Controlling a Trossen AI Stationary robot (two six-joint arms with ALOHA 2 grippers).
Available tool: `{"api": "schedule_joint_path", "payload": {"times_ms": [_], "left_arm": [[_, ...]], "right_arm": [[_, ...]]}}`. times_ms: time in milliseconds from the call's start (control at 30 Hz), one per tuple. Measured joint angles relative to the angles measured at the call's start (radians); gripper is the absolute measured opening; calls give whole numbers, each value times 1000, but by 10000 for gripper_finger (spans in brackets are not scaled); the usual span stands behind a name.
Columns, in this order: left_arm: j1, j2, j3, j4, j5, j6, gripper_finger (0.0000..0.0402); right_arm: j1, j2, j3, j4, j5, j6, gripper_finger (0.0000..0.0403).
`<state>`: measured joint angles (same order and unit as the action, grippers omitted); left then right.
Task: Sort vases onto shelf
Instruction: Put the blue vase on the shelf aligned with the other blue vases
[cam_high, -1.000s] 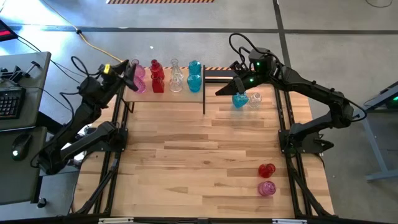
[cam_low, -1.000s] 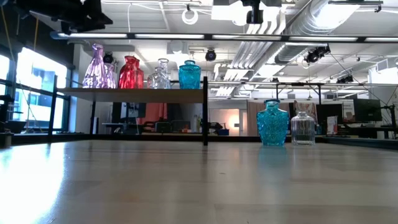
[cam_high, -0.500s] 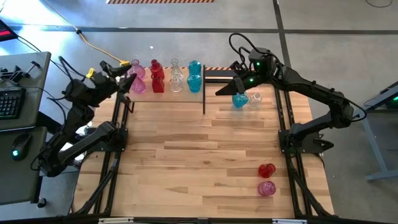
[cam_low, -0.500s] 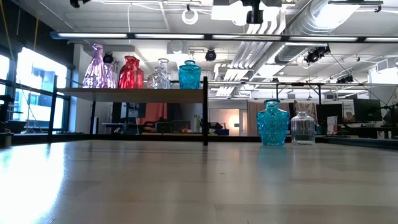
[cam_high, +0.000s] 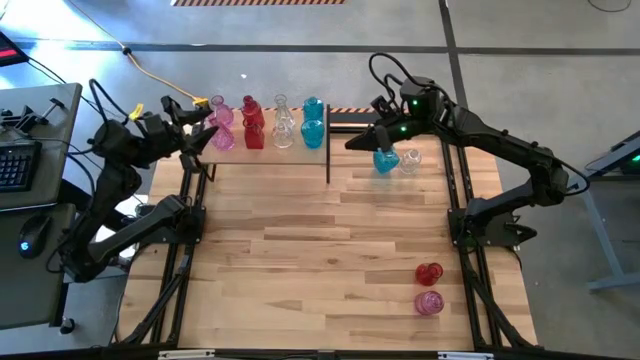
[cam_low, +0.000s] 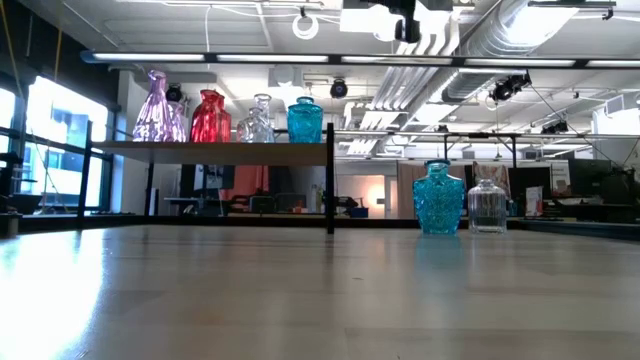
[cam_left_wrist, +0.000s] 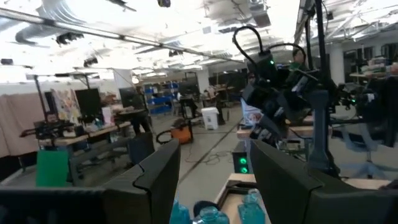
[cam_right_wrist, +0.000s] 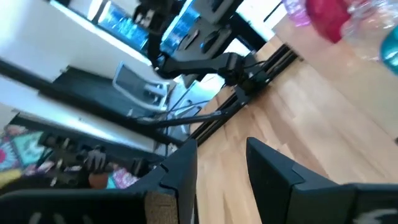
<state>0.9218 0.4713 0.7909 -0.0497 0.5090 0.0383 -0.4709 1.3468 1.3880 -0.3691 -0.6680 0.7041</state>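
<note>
My left fingers (cam_high: 207, 133) stand apart, empty, beside the shelf (cam_high: 322, 150) at the table's far left corner. My right fingers (cam_high: 352, 145), parted and empty, hover beside the teal vase (cam_high: 385, 160) at the far edge, likely the next pick.

shelf (cam_low: 210, 148) vases' bases (hidden behind edge)

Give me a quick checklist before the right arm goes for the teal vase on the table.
1. Right gripper empty, jaws apart: ok.
2. Teal vase upright on the tabletop: ok.
3. Clear vase stands close beside it, may get bumped: not ok.
4. Room left on the shelf beside its teal vase: cannot tell.
5. Left gripper empty, jaws apart, at the shelf's left end: ok.
</note>
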Motion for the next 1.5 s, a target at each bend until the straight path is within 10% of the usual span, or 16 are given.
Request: {"api": "schedule_joint_path", "payload": {"times_ms": [867,1500], "left_arm": [[0,226,169,-159,38,44,186],[0,288,169,-115,37,26,186]], "right_arm": [[0,0,0,18,540,81,119],[-8,0,0,-12,552,99,119]]}}
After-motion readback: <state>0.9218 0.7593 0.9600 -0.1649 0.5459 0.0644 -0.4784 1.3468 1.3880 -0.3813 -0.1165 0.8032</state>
